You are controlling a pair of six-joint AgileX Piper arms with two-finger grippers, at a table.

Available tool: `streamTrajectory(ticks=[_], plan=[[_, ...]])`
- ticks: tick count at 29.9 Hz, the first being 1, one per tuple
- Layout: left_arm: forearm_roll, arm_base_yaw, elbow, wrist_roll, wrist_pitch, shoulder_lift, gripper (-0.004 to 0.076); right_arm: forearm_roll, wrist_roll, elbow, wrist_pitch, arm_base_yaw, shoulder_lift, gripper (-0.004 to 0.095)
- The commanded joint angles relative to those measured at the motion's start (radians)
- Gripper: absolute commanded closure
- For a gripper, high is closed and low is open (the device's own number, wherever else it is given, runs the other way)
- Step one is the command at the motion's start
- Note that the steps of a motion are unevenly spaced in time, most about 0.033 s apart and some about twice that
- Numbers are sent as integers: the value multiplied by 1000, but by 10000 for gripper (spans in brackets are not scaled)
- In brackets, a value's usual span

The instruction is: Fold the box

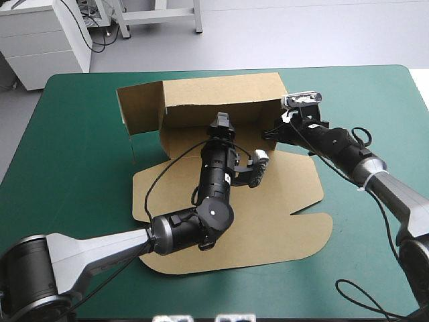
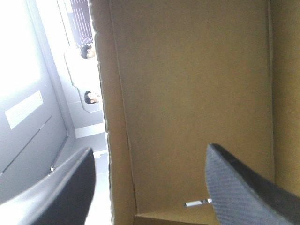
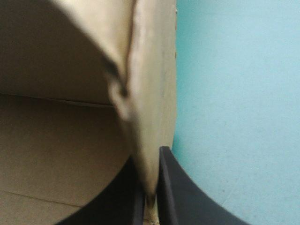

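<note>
The brown box [image 1: 221, 100] sits at the table's middle with its back wall and two side walls raised, and its lid panel [image 1: 268, 221] lies flat toward the near edge. My left gripper [image 1: 221, 124] reaches into the tray and stands open; the raised back wall [image 2: 187, 93] fills the space ahead, one black finger on each side of its edge. My right gripper [image 1: 273, 134] is shut on the box's right side wall [image 3: 150, 117], the board pinched between its fingertips.
A loose flap [image 1: 137, 107] stands up at the box's left end. Teal-green cover [image 1: 80, 168] lies bare left of the box, and more cover [image 3: 234, 93] shows beside the right wall. A black cable loops on the table at the near right.
</note>
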Motion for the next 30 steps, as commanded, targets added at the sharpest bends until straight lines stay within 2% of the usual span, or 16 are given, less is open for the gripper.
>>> streamTrajectory(ticks=[1, 4, 5, 7, 9, 15, 20, 24, 27, 30], plan=[[123, -35, -28, -17, 91, -42, 250, -13, 8, -40, -8, -10, -44, 923], [108, -50, -28, -17, 118, -42, 254, -16, 15, -40, -1, -10, -44, 923], [98, -50, -28, -17, 122, -42, 286, -16, 17, -40, 1, -10, -44, 923], [63, -50, -28, -17, 124, -42, 436, -18, 19, -40, 15, -10, -44, 923], [5, -48, -28, -9, 119, -42, 714, -23, 21, -40, 38, -10, -43, 923], [-59, -50, -44, -1, 67, -103, 715, -111, 120, -40, 66, -15, -43, 923], [-336, 20, -148, 32, -57, -204, 715, -178, 190, -42, 79, -15, -43, 923], [-670, 167, -258, 162, -105, -278, 715, -188, 205, -42, 84, -15, -43, 923], [-937, 337, -309, 272, -131, -332, 715, -188, 205, -42, 86, -15, -43, 923], [-1137, 537, -312, 314, -182, -385, 715, -188, 205, -42, 92, -15, -43, 923]])
